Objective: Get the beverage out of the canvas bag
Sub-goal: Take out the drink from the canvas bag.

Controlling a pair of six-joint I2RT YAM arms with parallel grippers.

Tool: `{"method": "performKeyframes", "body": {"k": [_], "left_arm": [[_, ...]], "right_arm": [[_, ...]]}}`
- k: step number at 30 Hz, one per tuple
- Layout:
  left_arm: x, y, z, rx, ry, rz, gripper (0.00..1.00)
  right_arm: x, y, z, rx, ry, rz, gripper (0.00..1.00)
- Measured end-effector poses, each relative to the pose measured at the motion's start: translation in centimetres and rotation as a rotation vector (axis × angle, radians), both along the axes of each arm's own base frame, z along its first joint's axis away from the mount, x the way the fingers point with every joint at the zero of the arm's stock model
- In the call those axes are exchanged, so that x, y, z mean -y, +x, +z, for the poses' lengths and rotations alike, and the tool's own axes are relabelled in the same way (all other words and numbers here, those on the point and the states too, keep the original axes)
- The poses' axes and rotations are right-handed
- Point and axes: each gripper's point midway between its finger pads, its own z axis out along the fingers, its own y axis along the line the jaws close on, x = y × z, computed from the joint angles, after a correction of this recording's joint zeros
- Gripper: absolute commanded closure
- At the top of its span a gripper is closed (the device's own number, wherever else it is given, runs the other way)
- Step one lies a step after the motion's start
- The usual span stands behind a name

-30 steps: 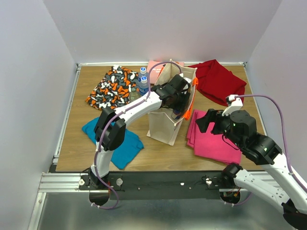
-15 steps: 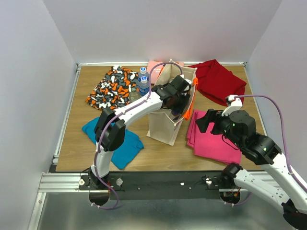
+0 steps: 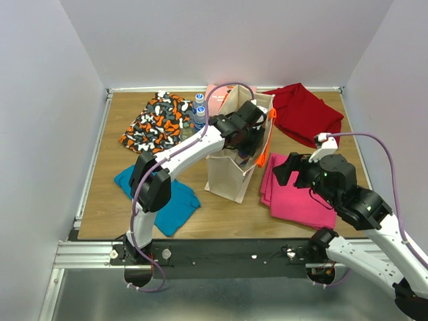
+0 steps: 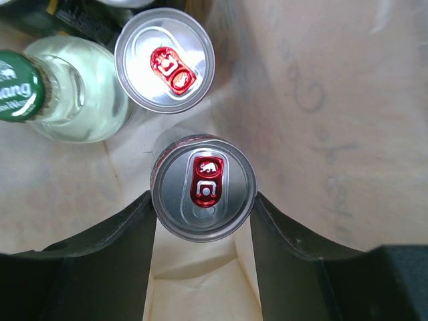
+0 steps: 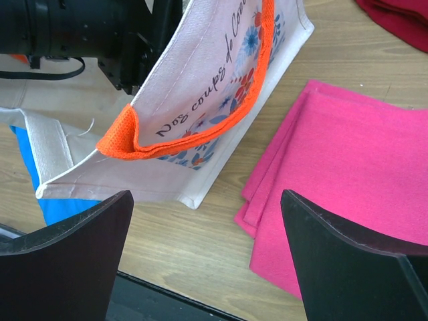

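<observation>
The canvas bag (image 3: pixel 226 175) stands upright mid-table with orange handles (image 5: pixel 200 137); its printed side (image 5: pixel 224 100) faces the right wrist view. My left gripper (image 3: pixel 249 142) reaches down into the bag. In the left wrist view my left gripper (image 4: pixel 203 204) is shut on a beverage can (image 4: pixel 203 187) with a red tab, both fingers touching its sides. A second red-tab can (image 4: pixel 164 60) and a clear bottle with a green cap (image 4: pixel 73 93) stand beside it in the bag. My right gripper (image 3: pixel 284 170) (image 5: pixel 207 224) hangs open beside the bag, holding nothing.
A pink cloth (image 3: pixel 294 194) lies right of the bag, a red cloth (image 3: pixel 304 114) at the back right. A blue cloth (image 3: pixel 167 197) lies front left, a patterned cloth (image 3: pixel 157 120) back left. Water bottles (image 3: pixel 199 115) stand left of the bag.
My left wrist has lifted slightly at the bag's mouth, still gripping the can. The right arm has not moved.
</observation>
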Motion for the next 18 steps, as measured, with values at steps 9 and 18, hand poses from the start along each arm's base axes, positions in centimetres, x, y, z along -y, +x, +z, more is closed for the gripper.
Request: {"method": "performKeyframes", "body": {"k": [9, 18], "left_arm": [[0.1, 0.1, 2.1, 0.031, -0.025, -0.007, 1.0], [-0.3, -0.1, 3.4, 0.037, -0.023, -0.015, 1.0]], "right_arm": [[0.0, 0.0, -0.2, -0.002, -0.001, 0.0, 0.0], [0.0, 0.0, -0.2, -0.003, -0.002, 0.0, 0.0]]}}
